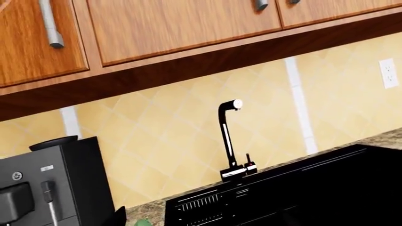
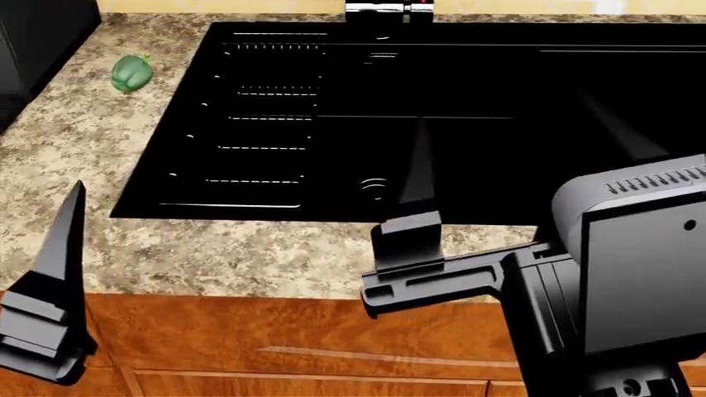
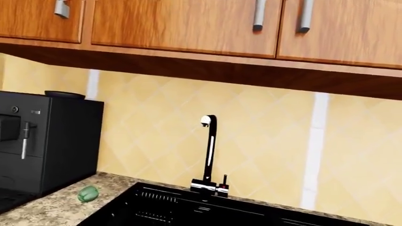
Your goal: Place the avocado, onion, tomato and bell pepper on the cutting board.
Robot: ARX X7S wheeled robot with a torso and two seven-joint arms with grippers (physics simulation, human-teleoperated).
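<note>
Left wrist view: we see the tap (image 1: 230, 141) and the coffee machine (image 1: 53, 186); no board, no fingers.
Head view: the bell pepper (image 2: 131, 72) sits on the counter (image 2: 221, 256) beside the black sink (image 2: 441, 116); we hold nothing; whether our left gripper (image 2: 50, 281) and right gripper (image 2: 414, 207) are open, we cannot tell.
Right wrist view: the pepper lies near the machine; we think nothing is placed yet.

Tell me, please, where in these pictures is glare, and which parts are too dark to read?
Head view: the sink is nearly pure black, only its ribs catching light. Both wrist views: a bright highlight on the faucet tip; deep shadow under the cabinets. Everything is sharp.
</note>
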